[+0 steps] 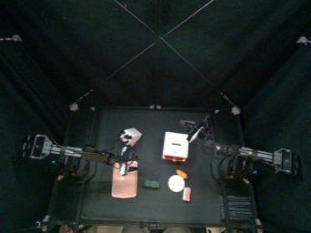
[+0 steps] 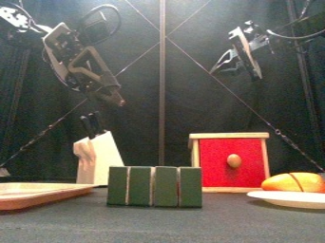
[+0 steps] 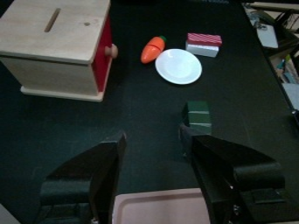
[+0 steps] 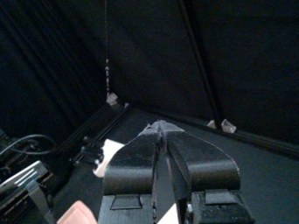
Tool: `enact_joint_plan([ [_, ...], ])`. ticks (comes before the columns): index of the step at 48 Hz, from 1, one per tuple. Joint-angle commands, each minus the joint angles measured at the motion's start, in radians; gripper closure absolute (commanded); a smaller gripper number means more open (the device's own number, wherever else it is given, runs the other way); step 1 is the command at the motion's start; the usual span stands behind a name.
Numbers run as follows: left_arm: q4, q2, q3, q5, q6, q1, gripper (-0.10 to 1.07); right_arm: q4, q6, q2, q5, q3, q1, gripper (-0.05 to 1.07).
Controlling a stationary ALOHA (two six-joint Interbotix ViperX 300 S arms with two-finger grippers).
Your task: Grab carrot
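Carrot place: the carrot (image 3: 153, 49) lies on the bare bench (image 3: 105, 122), touching or just beside the rim of the white plate (image 3: 179, 66), between the wooden box (image 3: 56, 45) with its red front and the small red-and-white block (image 3: 205, 43).
Carrot axis: its long axis runs slantwise, one long side along the plate's rim, neither end pointing at the plate; the green top is not clear enough to tell.
Way from left hand: the left hand (image 3: 156, 166) hangs above the pink tray (image 3: 163, 208); the carrot lies well ahead of it, past the dark green block (image 3: 198, 115).
Left hand state: jaws spread wide, nothing between them.
Right hand state: the right hand (image 4: 167, 166) is raised high and aimed at the curtains; its jaws look narrow at the tips and hold nothing visible.
Nearer arm: in the top view the carrot's side of the bench is closer to the right arm, but only the left hand faces it, so the left seems better set.
Open room: bare bench lies between green block and plate.
Edges: box knob (image 3: 114, 51) and plate rim crowd the carrot's two sides, so jaws would best close across its short width.
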Motion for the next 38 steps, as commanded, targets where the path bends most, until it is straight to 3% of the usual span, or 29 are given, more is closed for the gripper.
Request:
enact_joint_plan([
  [1, -0.002, 0.003, -0.012, -0.008, 0.002, 0.002, 0.11, 0.167, -0.143, -0.006, 0.14, -0.031, 0.051, 0.52],
  [5, -0.002, 0.002, -0.012, -0.011, 0.002, 0.002, 0.11, 0.364, -0.307, -0.011, 0.201, -0.061, 0.097, 0.52],
  [18, -0.003, 0.002, -0.011, -0.012, 0.002, 0.002, 0.11, 0.89, -0.707, -0.112, 0.149, -0.101, 0.229, 0.52],
  [25, -0.005, 0.003, -0.011, -0.012, 0.002, 0.002, 0.11, 1.069, -0.759, -0.115, 0.19, -0.103, 0.295, 0.52],
  [34, -0.021, 0.008, -0.008, -0.015, 0.002, 0.002, 0.11, 1.259, -0.762, -0.061, 0.436, -0.114, 0.402, 0.52],
  [38, -0.028, 0.015, -0.008, -0.023, 0.002, 0.002, 0.11, 1.298, -0.765, -0.046, 0.485, -0.115, 0.469, 0.52],
])
